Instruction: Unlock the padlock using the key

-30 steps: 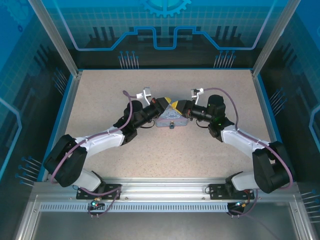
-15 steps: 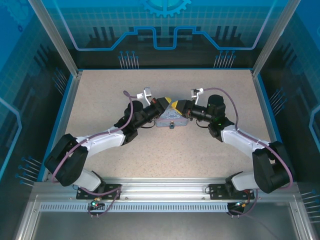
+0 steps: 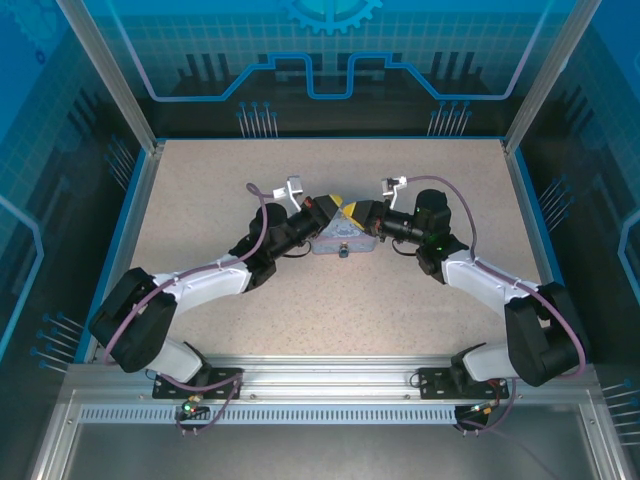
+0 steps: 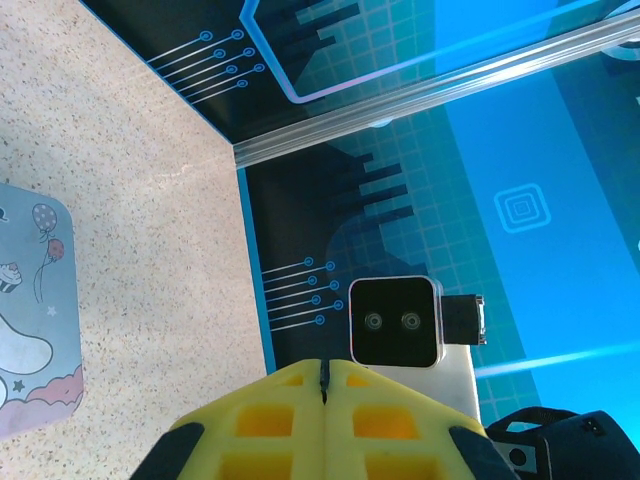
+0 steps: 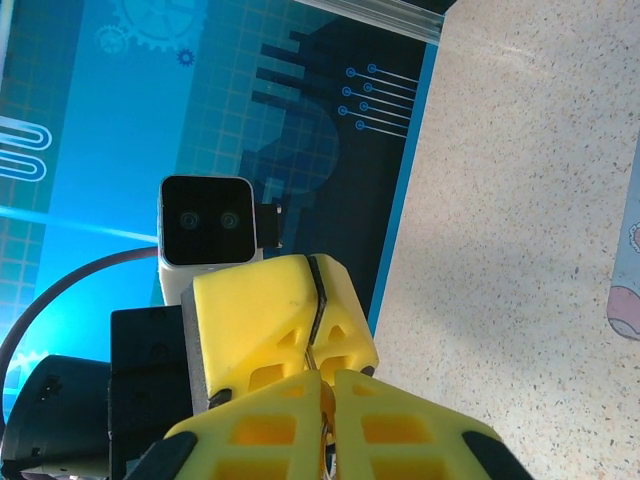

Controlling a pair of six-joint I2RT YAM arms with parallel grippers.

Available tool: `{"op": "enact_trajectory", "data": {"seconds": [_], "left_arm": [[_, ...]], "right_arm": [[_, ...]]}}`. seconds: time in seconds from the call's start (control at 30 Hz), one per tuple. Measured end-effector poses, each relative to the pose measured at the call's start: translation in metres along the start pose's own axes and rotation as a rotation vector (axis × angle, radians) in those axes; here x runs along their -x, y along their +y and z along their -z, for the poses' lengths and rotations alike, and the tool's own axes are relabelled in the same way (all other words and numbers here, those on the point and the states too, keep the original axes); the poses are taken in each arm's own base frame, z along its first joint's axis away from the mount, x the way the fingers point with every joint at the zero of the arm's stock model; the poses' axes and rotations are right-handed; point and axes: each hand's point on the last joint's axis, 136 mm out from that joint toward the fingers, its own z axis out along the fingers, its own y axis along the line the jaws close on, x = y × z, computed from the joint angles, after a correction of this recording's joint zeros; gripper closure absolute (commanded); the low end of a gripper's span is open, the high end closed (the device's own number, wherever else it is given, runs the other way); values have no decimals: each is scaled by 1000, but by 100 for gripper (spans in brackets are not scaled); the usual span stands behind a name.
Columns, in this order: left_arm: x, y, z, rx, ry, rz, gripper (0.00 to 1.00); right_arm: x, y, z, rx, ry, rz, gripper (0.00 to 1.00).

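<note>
Both grippers meet tip to tip above the pale tin box (image 3: 341, 243) in the middle of the table. My left gripper (image 3: 330, 207) (image 4: 323, 366) is shut on a thin dark sliver, the key (image 4: 323, 376) (image 5: 319, 300), which runs along the seam between its yellow fingers (image 5: 262, 310). My right gripper (image 3: 351, 210) (image 5: 326, 380) is closing on the key (image 5: 326, 405), of which a brassy glint and a bit of metal show in the narrow gap between its pads. The key's tip points into that gap. The padlock is at the front edge of the tin box, clear of the fingers.
The tin box (image 4: 30, 330) (image 5: 628, 290) lies on the speckled table (image 3: 200, 190) just below the grippers. Blue walls and metal posts (image 3: 110, 80) ring the table. In each wrist view the other arm's camera (image 4: 393, 322) (image 5: 208, 222) faces it closely.
</note>
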Motion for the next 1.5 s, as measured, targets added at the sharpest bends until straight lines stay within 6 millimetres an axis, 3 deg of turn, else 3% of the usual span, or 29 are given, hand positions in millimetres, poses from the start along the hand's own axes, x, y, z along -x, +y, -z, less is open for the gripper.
{"op": "enact_trajectory", "data": {"seconds": [0.13, 0.87, 0.93, 1.03, 1.5], "left_arm": [[1, 2, 1, 5, -9, 0, 100], [-3, 6, 7, 6, -61, -2, 100], [-3, 6, 7, 6, -61, -2, 100], [-4, 5, 7, 5, -58, -2, 100], [-6, 7, 6, 16, -57, -2, 100]], "right_arm": [[0, -1, 0, -1, 1, -10, 100], [-1, -4, -1, -8, 4, -26, 100], [-1, -3, -1, -6, 8, -26, 88], [-2, -3, -1, -5, 10, -22, 81], [-3, -2, -4, 1, 17, -17, 77]]}}
